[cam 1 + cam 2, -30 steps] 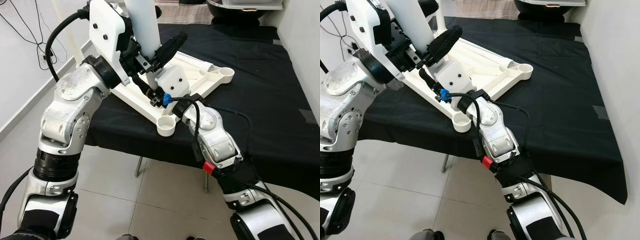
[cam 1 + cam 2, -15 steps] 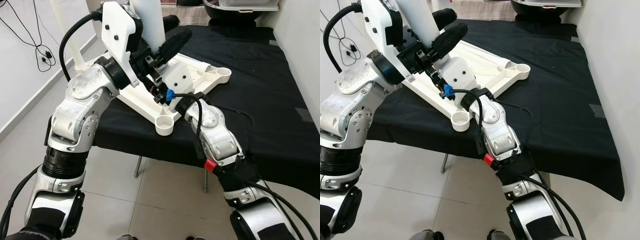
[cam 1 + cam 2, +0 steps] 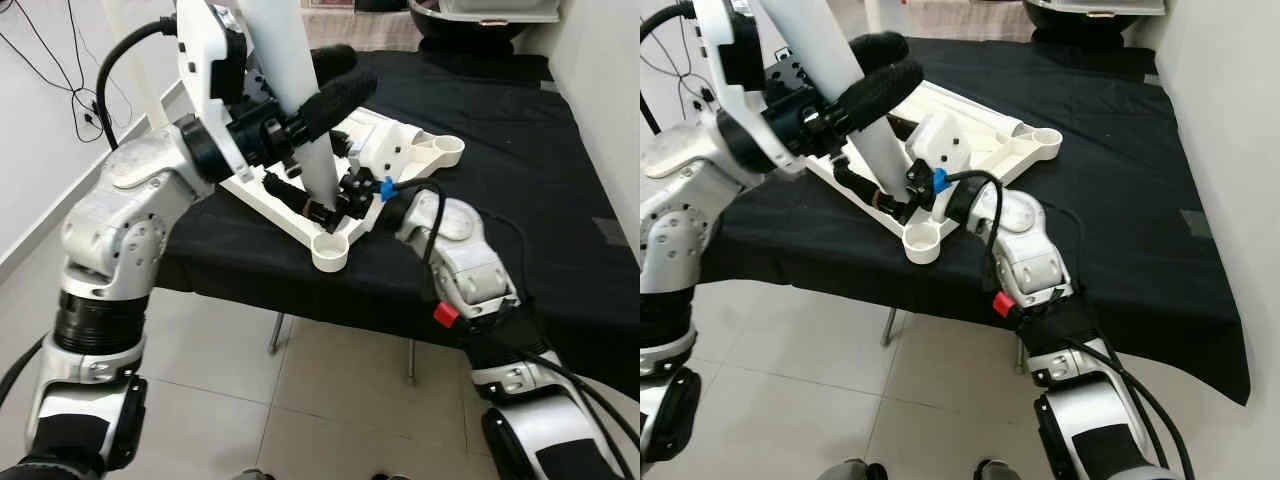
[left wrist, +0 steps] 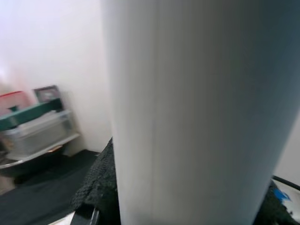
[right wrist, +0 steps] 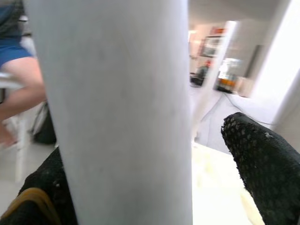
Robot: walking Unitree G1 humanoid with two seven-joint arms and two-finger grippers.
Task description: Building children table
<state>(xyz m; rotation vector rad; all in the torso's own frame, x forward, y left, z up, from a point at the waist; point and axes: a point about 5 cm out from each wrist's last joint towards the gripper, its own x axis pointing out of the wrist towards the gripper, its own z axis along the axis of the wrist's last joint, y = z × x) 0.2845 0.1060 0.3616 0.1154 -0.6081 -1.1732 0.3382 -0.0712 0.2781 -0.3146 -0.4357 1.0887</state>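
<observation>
Left gripper (image 3: pixel 320 95) is clamped round the white table leg (image 3: pixel 290 80), right gripper (image 3: pixel 345 200) is open round its lower end, over the upturned white tabletop (image 3: pixel 400 150) near the black surface's (image 3: pixel 540 150) front edge. Leg looks stiff, light, slick plastic; hold mid-shaft.

A tabletop frame (image 3: pixel 400 150) lies upside down on the table (image 3: pixel 520 200), near its front-left corner, one corner socket (image 3: pixel 331 251) at the front edge. A table leg (image 3: pixel 295 90) stands tilted over that corner, the left gripper (image 3: pixel 325 85) around its middle, the right gripper (image 3: pixel 335 205) at its foot. A bin (image 3: pixel 480 12) sits at the back edge.
</observation>
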